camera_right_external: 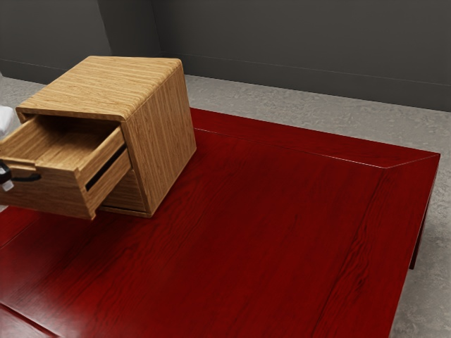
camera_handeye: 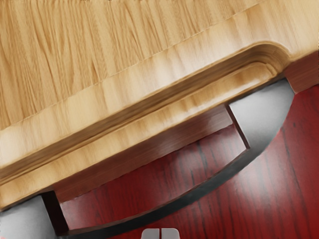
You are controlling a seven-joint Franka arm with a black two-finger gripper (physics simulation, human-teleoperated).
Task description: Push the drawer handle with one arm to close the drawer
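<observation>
Wooden drawer [camera_right_external: 53, 195] stands open, black handle [camera_right_external: 29, 178] on its front; near that front, the claw [camera_right_external: 7, 184] is closed, empty.

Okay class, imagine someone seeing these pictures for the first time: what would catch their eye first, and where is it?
Probably the glossy deep-red wooden table, spread across the exterior view. Next, the boxy light-brown wooden cabinet on it, its drawer jutting open toward that view's left. In the wrist view, the curved black handle stands out.
</observation>
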